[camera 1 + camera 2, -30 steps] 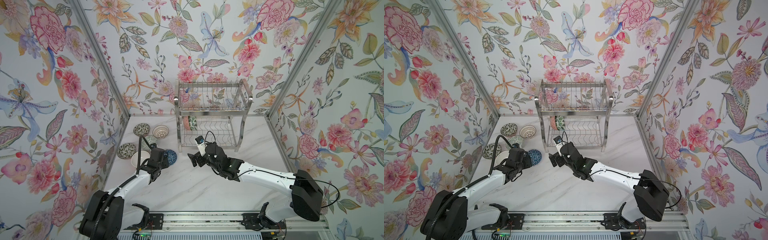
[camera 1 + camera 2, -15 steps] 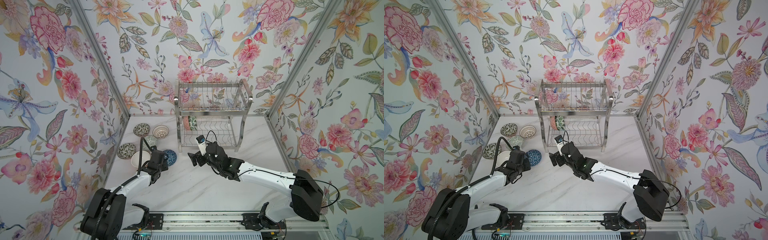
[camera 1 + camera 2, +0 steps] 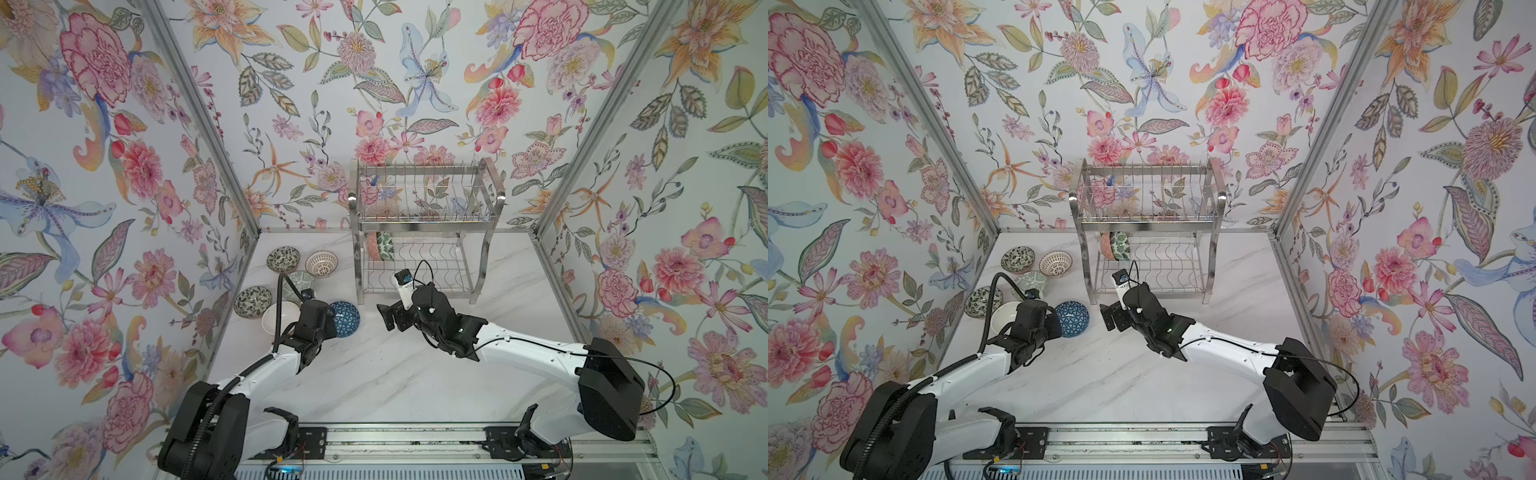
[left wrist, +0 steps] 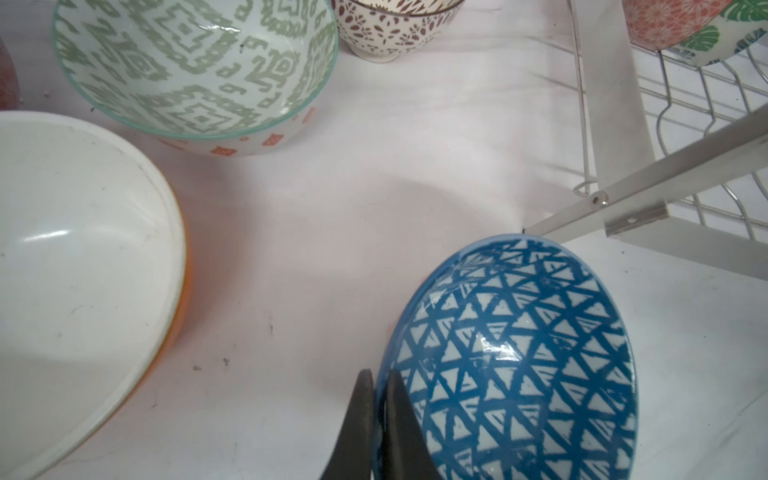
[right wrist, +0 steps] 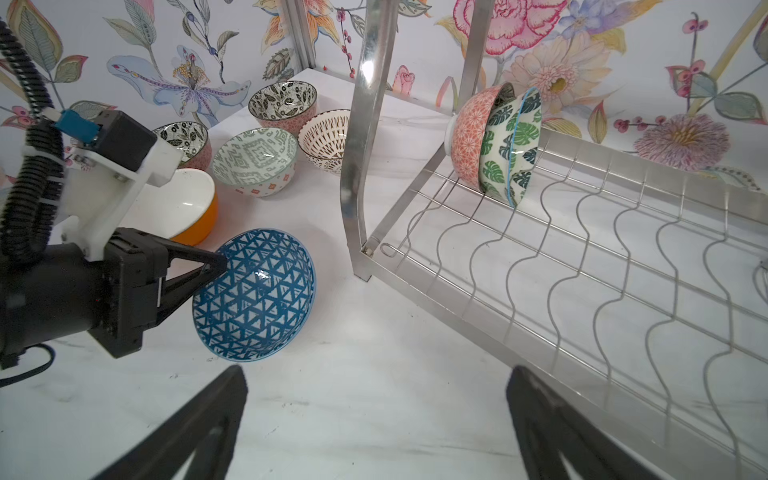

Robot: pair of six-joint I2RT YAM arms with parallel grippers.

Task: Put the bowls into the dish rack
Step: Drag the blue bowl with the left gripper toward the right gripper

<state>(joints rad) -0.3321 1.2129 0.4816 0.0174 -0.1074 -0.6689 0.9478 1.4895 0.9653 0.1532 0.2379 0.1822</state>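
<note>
- Right arm (image 3: 519, 345) stretches toward 10 o'clock, jaws wide open and empty.
- Left arm (image 3: 266, 370) reaches toward 2 o'clock, jaws clamping the tilted blue bowl (image 5: 257, 295) by its rim, at the rack's (image 5: 361, 166) 7 o'clock.
- Five loose bowls (image 5: 255, 160) crowd the table (image 3: 374, 374) at the rack's 9 o'clock.
- Two racked bowls (image 5: 511, 141) stand on edge in the lower tier.

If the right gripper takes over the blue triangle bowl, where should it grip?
Pinch the blue triangle bowl on its free rim, opposite the left gripper, coming from the dish rack side: it is tilted, mouth toward the right gripper.
</note>
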